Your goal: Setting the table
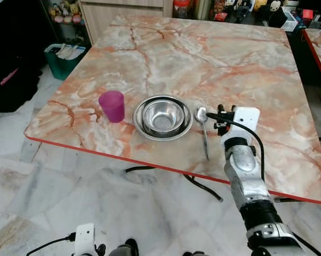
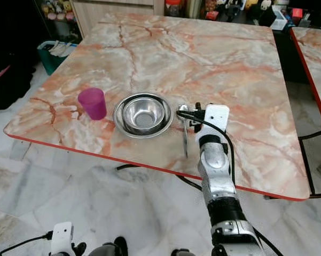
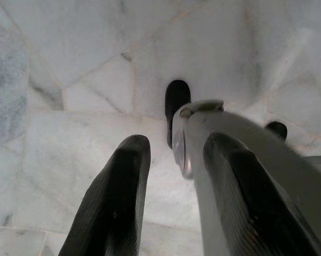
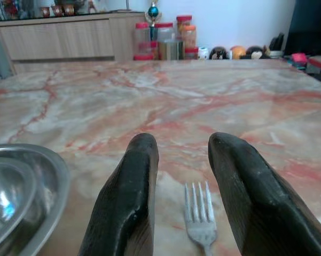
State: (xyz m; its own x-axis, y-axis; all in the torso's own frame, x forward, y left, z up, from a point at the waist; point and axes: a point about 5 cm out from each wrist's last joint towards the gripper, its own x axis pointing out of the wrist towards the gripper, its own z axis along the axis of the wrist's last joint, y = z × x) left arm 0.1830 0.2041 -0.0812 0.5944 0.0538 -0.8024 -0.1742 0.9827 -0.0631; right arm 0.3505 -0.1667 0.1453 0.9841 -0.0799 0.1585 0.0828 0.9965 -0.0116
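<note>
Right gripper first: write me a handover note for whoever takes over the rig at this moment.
Right gripper: open, low over the marble table, a fork lying between its fingers.
Left gripper: open, hanging idle above the floor.
Placed: steel bowl on its plate, purple cup on its left, spoon on its right.
Left: lift the right arm clear, then check the layout.

The marble table [image 1: 213,58] with a red edge carries four things in a row near its front edge: a purple cup [image 1: 112,105], a steel bowl [image 1: 163,117], a spoon [image 1: 203,128] and a fork [image 4: 200,214] lying flat on the surface.
</note>
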